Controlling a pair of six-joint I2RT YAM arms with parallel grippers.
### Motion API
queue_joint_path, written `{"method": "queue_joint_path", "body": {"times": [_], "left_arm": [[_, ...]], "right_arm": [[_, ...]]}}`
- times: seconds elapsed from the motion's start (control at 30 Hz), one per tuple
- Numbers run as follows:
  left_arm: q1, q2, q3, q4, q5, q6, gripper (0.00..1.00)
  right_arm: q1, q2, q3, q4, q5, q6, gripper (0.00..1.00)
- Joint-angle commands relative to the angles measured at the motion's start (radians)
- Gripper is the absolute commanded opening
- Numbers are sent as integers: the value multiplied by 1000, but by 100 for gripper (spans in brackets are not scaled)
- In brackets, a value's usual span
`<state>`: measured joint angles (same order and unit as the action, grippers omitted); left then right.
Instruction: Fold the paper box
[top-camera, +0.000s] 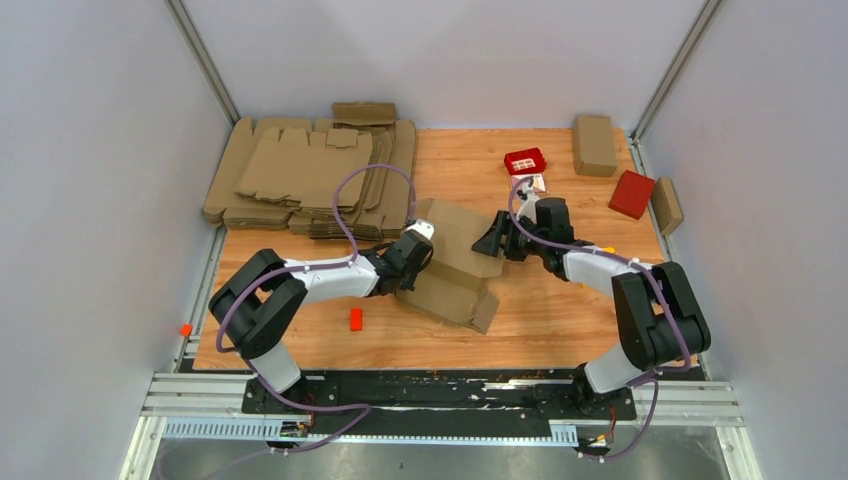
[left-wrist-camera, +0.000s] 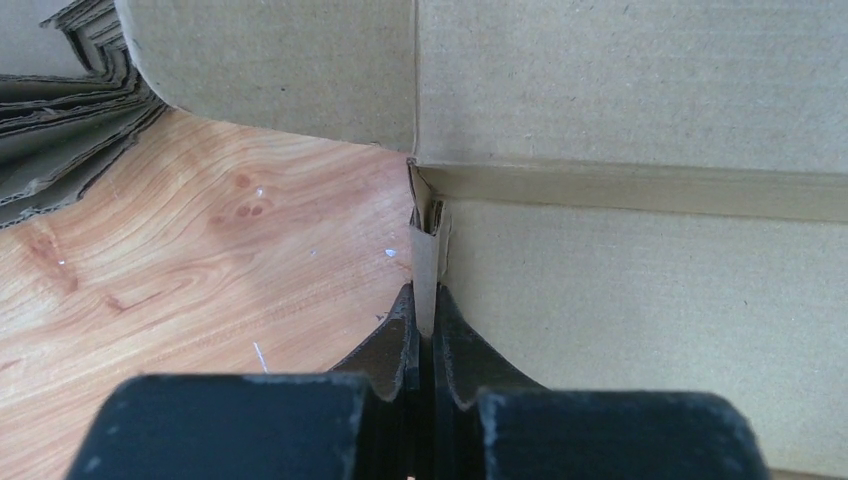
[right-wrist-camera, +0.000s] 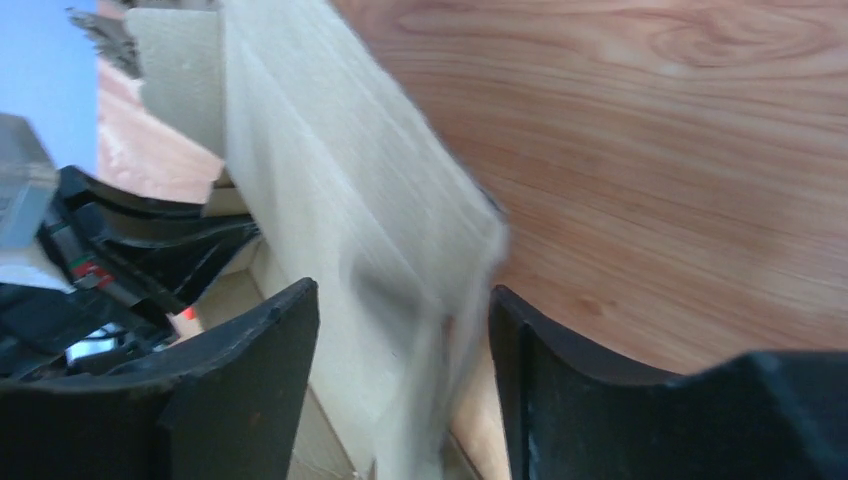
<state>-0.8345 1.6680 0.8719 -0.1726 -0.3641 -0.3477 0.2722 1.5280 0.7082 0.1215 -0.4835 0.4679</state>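
The paper box (top-camera: 455, 262), a plain brown cardboard sheet partly raised into shape, lies mid-table between both arms. My left gripper (top-camera: 415, 262) is at its left side. In the left wrist view that gripper (left-wrist-camera: 424, 295) is shut on a thin upright flap edge (left-wrist-camera: 425, 250) at the box's corner, with a box wall (left-wrist-camera: 640, 300) to the right. My right gripper (top-camera: 490, 240) meets the box's right end. In the right wrist view it (right-wrist-camera: 400, 300) stands open, and a blurred pale box panel (right-wrist-camera: 330, 190) runs down between its fingers (right-wrist-camera: 260, 360) with gaps on both sides.
A pile of flat cardboard sheets (top-camera: 310, 175) fills the back left. Two red boxes (top-camera: 525, 161) (top-camera: 632, 193) and two folded brown cartons (top-camera: 594, 145) (top-camera: 666, 205) sit at the back right. A small red piece (top-camera: 356, 319) lies near the front.
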Motion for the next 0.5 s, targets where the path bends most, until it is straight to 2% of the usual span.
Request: {"method": "queue_joint_path", "body": {"times": [0.0,0.1,0.13,0.33,0.47], "left_arm": [[-5,-10,-30,-9,75,13,9],[-3,-10,-30,-6,95,16,14],[-2,-9,-30,-7,99,15,15],[23,-35,-49,17,161,11,35],[42,-85,-57,21,194,5,41]], "right_arm": [[5,14,-1,223,-193,24,54],[12,-12,-31,272,-227,5,35],[20,-21,-34,270,-233,-11,32],[71,-63,-41,204,-185,-106,30],[76,-85,-46,197,-164,-127,29]]}}
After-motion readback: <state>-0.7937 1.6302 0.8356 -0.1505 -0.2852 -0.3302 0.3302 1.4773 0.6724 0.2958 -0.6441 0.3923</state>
